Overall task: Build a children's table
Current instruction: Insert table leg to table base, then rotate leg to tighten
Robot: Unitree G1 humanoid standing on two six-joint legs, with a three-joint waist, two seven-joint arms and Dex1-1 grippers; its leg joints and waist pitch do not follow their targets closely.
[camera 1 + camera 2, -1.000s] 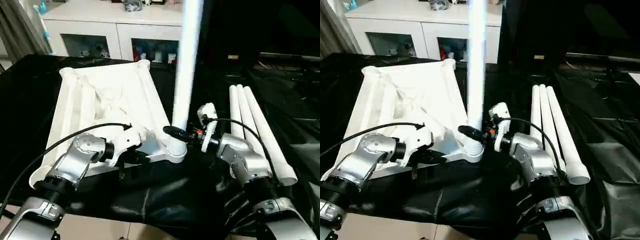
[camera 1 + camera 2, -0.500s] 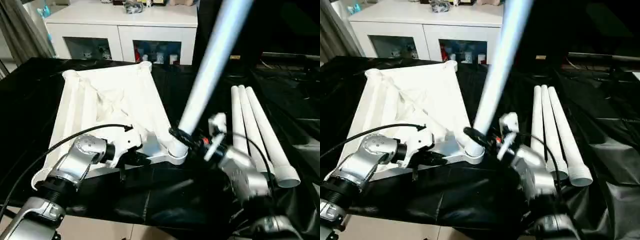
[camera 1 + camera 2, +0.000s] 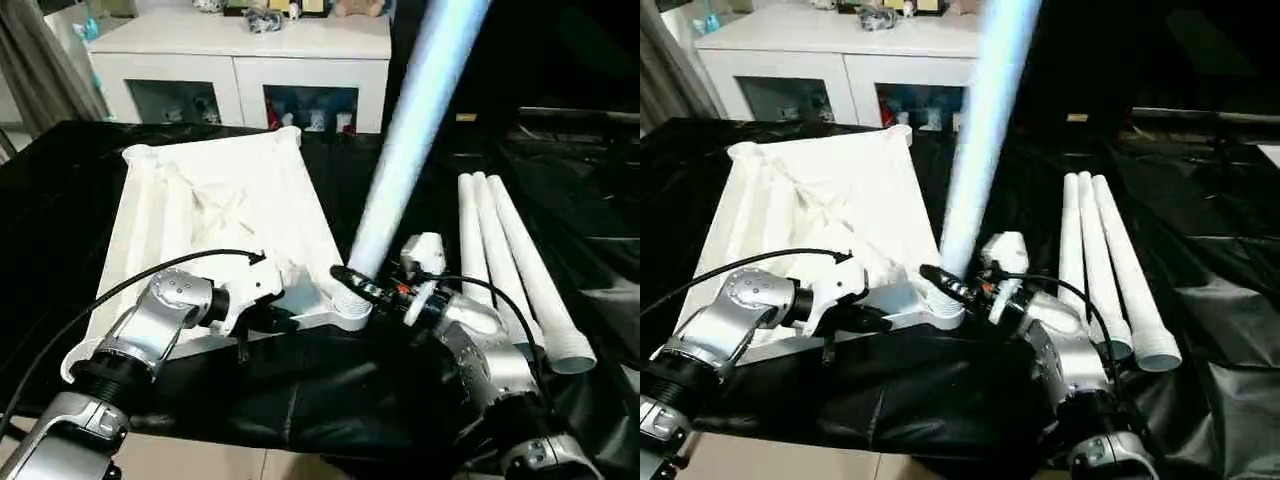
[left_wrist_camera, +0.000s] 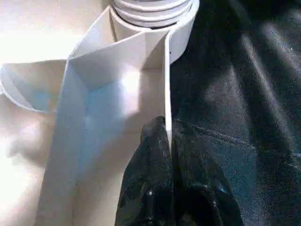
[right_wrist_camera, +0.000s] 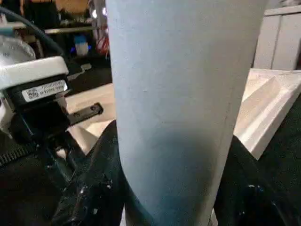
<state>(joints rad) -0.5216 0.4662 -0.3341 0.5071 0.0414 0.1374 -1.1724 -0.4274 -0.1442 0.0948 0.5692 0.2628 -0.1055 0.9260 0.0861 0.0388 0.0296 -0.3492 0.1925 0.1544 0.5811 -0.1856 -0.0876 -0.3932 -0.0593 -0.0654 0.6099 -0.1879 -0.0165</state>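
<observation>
That leg (image 3: 405,150) has swung on you: a second ago it stood near upright in the corner socket (image 3: 348,305), and now it leans hard, its top tipped away toward the right while its foot sits at the socket mouth. Your right gripper (image 3: 362,287) has turned with it, black fingers wrapped round the leg's lower end at a middling width, clamped on the leg itself.

Biggest piece first: the tabletop (image 3: 215,215) lies underside up on the black sheet (image 3: 330,395) and hasn't budged, its near right corner carrying that socket. Your left gripper (image 4: 168,141) is pinched almost shut on the thin raised rim (image 4: 166,84) at the near edge, just beside the socket, pinning the tabletop down.

Over by the right edge of the sheet, three spare legs (image 3: 515,265) lie side by side, well apart from the tabletop, untouched.

My read: the leg is at the socket but not seated straight. You look to be working it in, so expect to bring it back upright before it goes home. Tilted like this, it could jam or lever the tabletop up against your left hold.
</observation>
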